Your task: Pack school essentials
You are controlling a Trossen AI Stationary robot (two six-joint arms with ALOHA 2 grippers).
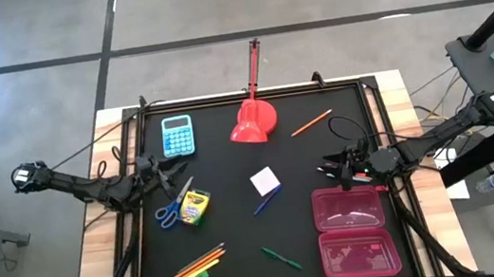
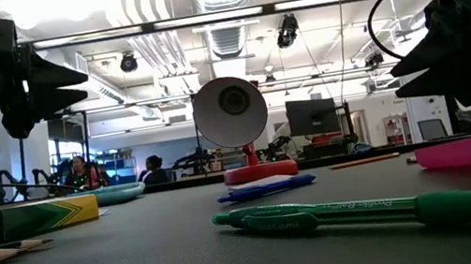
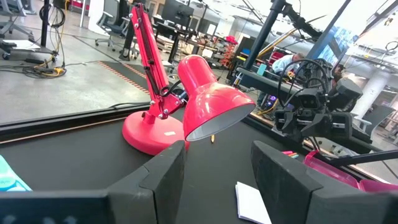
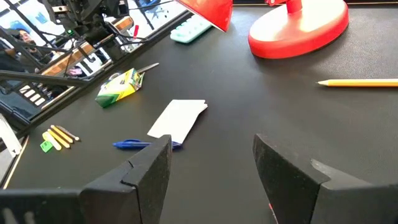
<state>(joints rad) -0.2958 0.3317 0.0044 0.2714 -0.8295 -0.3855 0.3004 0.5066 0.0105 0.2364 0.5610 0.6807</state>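
Black matting covers the tabletop [image 1: 234, 188] I am working over, with an open workshop floor behind it. My left gripper [image 1: 164, 173] hangs with its jaws parted and empty, just above the blue-handled scissors [image 1: 173, 208] and the yellow-green crayon box [image 1: 195, 207], which touch one another beneath it; the light-blue calculator [image 1: 178, 135] lies a little beyond those jaws. My right gripper [image 1: 335, 169] also holds its jaws apart on nothing, right beside the open pink plastic case [image 1: 353, 232]. Between the two sets of jaws sit the pale note pad [image 1: 265, 179] and a blue pen [image 1: 267, 200], the pen touching the pad's near edge. Ahead of the right jaws, an orange pencil [image 1: 311, 122] rests near the red desk lamp [image 1: 254, 118]. Well short of both jaws lie a green pen [image 1: 281, 257] and a bundle of orange and yellow pencils [image 1: 197, 264] with a small green piece beside it.
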